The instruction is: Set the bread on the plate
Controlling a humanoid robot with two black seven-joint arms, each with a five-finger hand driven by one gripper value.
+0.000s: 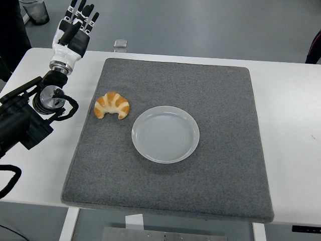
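Head view: the robot's left white-and-black hand [75, 27], fingers loosely extended and empty, hovers at the white tabletop's [291, 100] far-left edge, the golden crescent croissant [112, 105] lying nearer and rightward, just beside the translucent round plate [165, 134] on the grey felt mat [200, 90].

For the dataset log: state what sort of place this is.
Probably a robotics lab or test room: a white table with a grey mat, a staged croissant and empty plate, and a bare grey floor beyond.

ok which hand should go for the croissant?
Left. The left hand is raised at the table's far left, on the same side as the croissant, which lies left of the plate. No right arm is in view.
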